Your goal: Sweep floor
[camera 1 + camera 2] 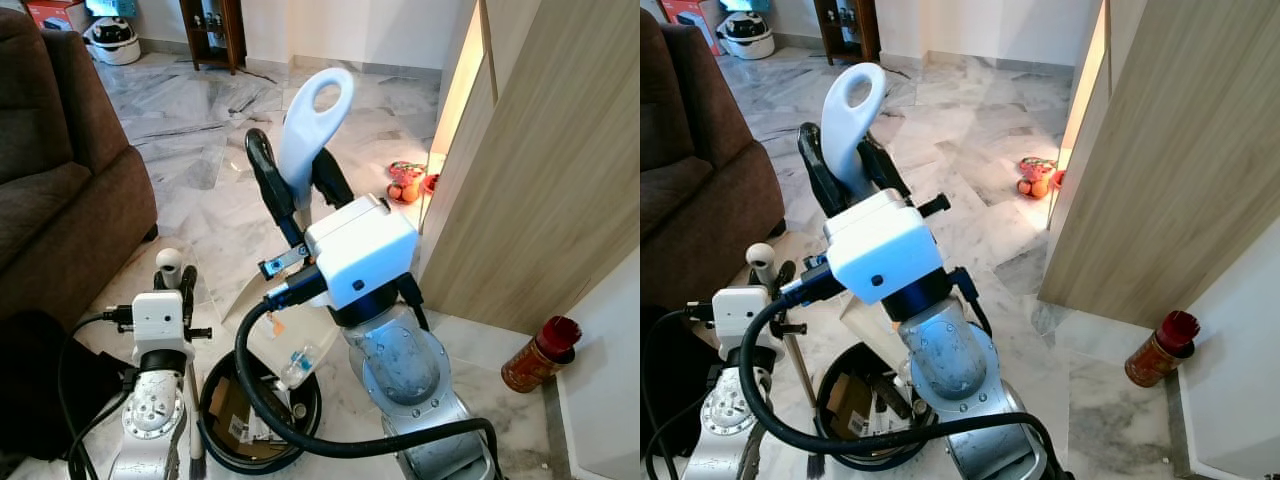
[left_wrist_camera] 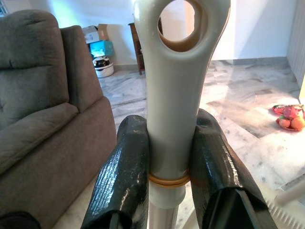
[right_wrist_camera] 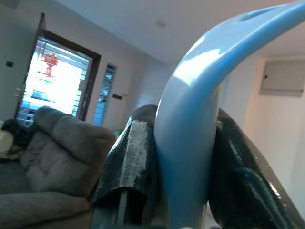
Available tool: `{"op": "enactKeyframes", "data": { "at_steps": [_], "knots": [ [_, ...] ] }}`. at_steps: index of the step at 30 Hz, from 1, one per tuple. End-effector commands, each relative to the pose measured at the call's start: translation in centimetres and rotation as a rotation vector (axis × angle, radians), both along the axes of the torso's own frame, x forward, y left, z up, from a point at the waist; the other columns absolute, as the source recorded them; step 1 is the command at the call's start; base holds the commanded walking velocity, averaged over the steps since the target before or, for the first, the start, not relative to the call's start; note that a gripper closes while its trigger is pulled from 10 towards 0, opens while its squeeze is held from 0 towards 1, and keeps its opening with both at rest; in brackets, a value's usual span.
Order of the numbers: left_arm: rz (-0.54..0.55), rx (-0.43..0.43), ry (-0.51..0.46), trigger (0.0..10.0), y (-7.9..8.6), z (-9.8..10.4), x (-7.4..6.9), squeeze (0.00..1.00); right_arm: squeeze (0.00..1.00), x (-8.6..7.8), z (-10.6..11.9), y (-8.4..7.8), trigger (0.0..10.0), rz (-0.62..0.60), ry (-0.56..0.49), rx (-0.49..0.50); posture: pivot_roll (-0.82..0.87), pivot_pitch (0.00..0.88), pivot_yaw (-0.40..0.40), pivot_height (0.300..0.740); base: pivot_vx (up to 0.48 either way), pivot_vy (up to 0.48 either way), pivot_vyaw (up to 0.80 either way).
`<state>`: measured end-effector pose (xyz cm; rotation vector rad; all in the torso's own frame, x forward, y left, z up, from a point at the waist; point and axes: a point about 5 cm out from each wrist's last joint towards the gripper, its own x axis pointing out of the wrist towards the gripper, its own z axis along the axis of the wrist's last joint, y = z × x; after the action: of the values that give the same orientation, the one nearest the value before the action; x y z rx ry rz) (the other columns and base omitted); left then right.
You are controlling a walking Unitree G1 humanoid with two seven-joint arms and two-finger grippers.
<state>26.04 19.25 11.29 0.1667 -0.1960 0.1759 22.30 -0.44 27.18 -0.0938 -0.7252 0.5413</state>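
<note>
Left eye view, nearest item: round black plastic bin (image 1: 250,462) on the floor between the two arms, holding cardboard scraps, with a clear plastic bottle on the dustpan's lip over its rim. Just beside its left rim runs the thin stick of the broom, whose cream plastic handle with a hanging loop (image 1: 168,262) is clamped in the left gripper (image 2: 170,121), the black fingers narrow and pressed on both sides just above an orange ring. The broom head's dark bristles show at the stick's lower end. Next, above the bin's far rim: a pale wedge-shaped panel (image 1: 243,302), probably the dustpan's pan. Its pale blue-white looped plastic handle (image 1: 318,110) stands upright, gripped tight in the right gripper (image 1: 295,160). At the left edge of the grey-veined marble floor (image 1: 200,130) is a brown upholstered sofa (image 1: 60,200); at the right edge is a light wood-grain panel (image 1: 540,180), with a red-capped bottle (image 1: 538,355) near its foot. Farther on, by the panel's far corner, lies a small heap of orange and red fruit (image 1: 405,182). Farthest are a dark wooden cabinet (image 1: 213,30) and a white rounded appliance (image 1: 112,40). Handling note, as judgement: both tools look secured, so the sweep likely calls for setting the pan's lip flat on the marble, drawing short strokes towards it, and steering the stick clear of the bin rim and the arm cables.
</note>
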Motion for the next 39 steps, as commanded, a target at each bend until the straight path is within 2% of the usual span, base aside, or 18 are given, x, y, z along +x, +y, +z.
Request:
{"op": "enactKeyframes", "data": {
  "at_steps": [1, 9, 14, 26, 32, 33, 34, 35, 37, 38, 39],
  "knots": [
    [-0.019, -0.007, -0.052, 10.0, -0.4, 0.8, 0.2, 0.0, 0.0, -0.8, 0.9, 0.2, 10.0, 0.036, -0.033, 0.048, 0.06, 0.083, -0.002, 0.74, 0.0, 0.0, 0.0],
    [-0.017, -0.004, -0.053, 10.0, -0.3, 0.8, 0.2, 0.0, 0.0, -0.8, 1.1, 0.0, 10.0, 0.012, -0.055, 0.049, 0.06, 0.083, -0.002, 0.74, 0.0, 0.0, 0.0],
    [-0.017, -0.003, -0.053, 10.0, -0.3, 0.8, 0.1, 0.0, 0.0, -0.9, 1.6, -0.3, 10.0, -0.026, -0.111, 0.044, 0.06, 0.087, -0.002, 0.74, 0.0, 0.0, 0.0],
    [-0.02, -0.004, -0.048, 10.0, -0.4, 0.8, 0.1, 0.0, 0.0, -0.7, 1.4, -0.4, 10.0, -0.037, -0.099, 0.044, 0.06, 0.087, -0.001, 0.74, 0.0, 0.0, 0.0],
    [-0.026, -0.006, -0.048, 10.0, -0.4, 0.7, 0.2, 0.0, 0.0, 1.0, 1.6, -2.5, 10.0, -0.175, -0.149, -0.002, 0.06, 0.081, 0.003, 0.74, 0.0, 0.0, 0.0],
    [-0.028, -0.006, -0.047, 10.0, -0.4, 0.7, 0.2, 0.0, 0.0, 2.1, 1.7, -3.9, 10.0, -0.258, -0.171, -0.027, 0.06, 0.08, 0.003, 0.74, 0.0, 0.0, 0.0],
    [-0.028, -0.006, -0.047, 10.0, -0.4, 0.7, 0.2, 0.0, 0.0, 2.1, 1.7, -3.9, 10.0, -0.258, -0.171, -0.027, 0.06, 0.08, 0.003, 0.74, 0.0, 0.0, 0.0],
    [-0.029, -0.007, -0.046, 10.0, -0.5, 0.7, 0.2, 0.0, 0.0, 3.2, 1.9, -5.4, 10.0, -0.347, -0.185, -0.045, 0.06, 0.075, 0.004, 0.74, 0.0, 0.0, 0.0],
    [-0.03, -0.007, -0.045, 10.0, -0.5, 0.7, 0.2, 0.0, 0.0, 3.5, 1.9, -6.0, 10.0, -0.376, -0.19, -0.051, 0.06, 0.075, 0.004, 0.74, 0.0, 0.0, 0.0],
    [-0.032, -0.007, -0.044, 10.0, -0.5, 0.7, 0.2, 0.0, 0.0, 4.6, 1.7, -7.8, 10.0, -0.476, -0.177, -0.064, 0.06, 0.069, 0.005, 0.74, 0.0, 0.0, 0.0],
    [-0.032, -0.007, -0.044, 10.0, -0.5, 0.7, 0.2, 0.0, 0.0, 4.6, 1.7, -7.8, 10.0, -0.476, -0.177, -0.064, 0.06, 0.069, 0.005, 0.74, 0.0, 0.0, 0.0]
  ]
}}
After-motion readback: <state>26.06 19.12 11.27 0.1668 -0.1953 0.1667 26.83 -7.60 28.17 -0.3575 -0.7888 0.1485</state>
